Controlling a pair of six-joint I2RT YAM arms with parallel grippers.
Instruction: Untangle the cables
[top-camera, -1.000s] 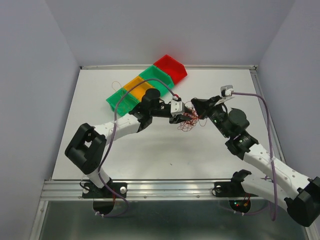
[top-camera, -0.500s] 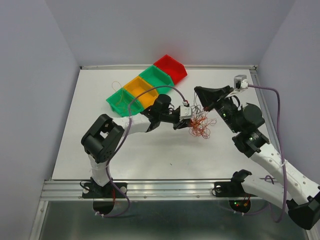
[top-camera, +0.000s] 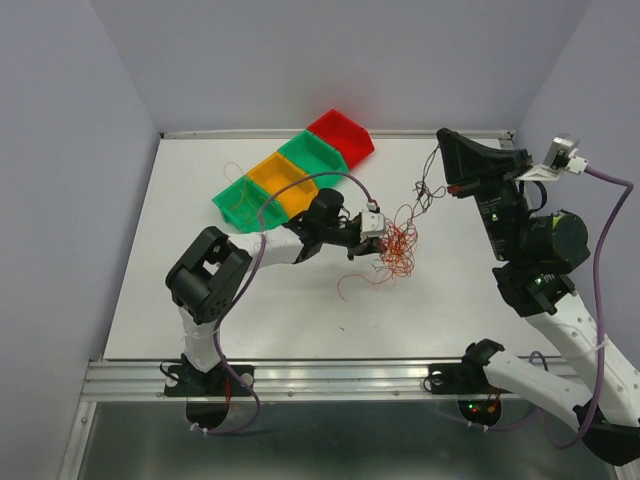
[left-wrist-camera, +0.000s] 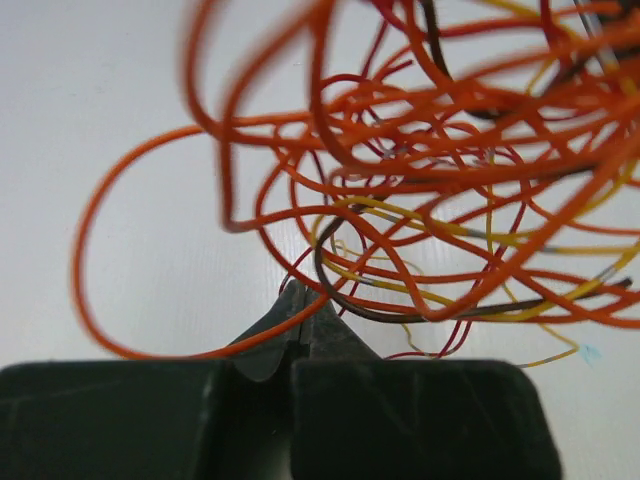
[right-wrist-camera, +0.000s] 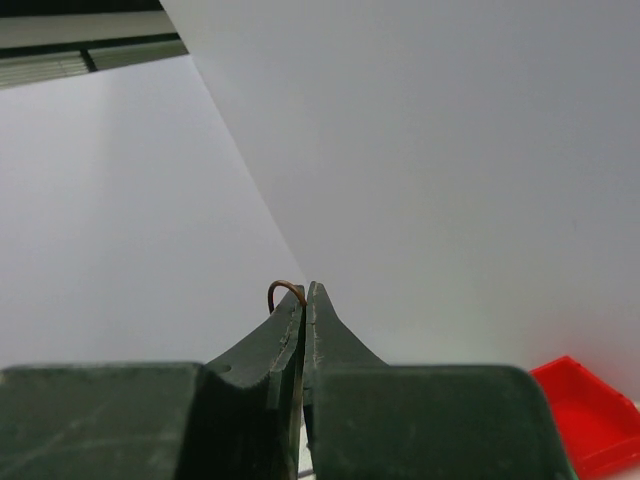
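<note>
Top external view is showing me the white surface (top-camera: 231, 324) filling the floor of a pale-walled enclosure, with a metal rail (top-camera: 330, 372) running along its near edge. The widest open room is lying at the near left and near centre. The right side is looking tighter, because the right arm (top-camera: 540, 250) is rearing up close to the right edge and wall. The left arm (top-camera: 250, 250) is reaching from the near left across the middle. A row of bins (top-camera: 290, 172), green, orange, green and red, is sitting slantwise near the far edge, just behind that arm's wrist.

The cables (top-camera: 396, 245) are hanging as a loose orange, red and yellowish tangle at the centre, between the two sets of fingers, with one orange loop curling toward the near side. A single thin strand (top-camera: 232, 170) is lying apart, partly in the leftmost green bin.

The left fingers (top-camera: 382, 240) are sitting at the tangle's left side. Through the left wrist camera I am seeing them (left-wrist-camera: 298, 318) pressed together, pinching an orange strand at their tips, with the bundle (left-wrist-camera: 420, 200) spreading just beyond.

The right fingers (top-camera: 443, 140) are raised near the far right corner, with a few dark strands stretching up to them. Through the right wrist camera they (right-wrist-camera: 303, 312) are pressed together, nipping a thin brown loop (right-wrist-camera: 285, 288).
</note>
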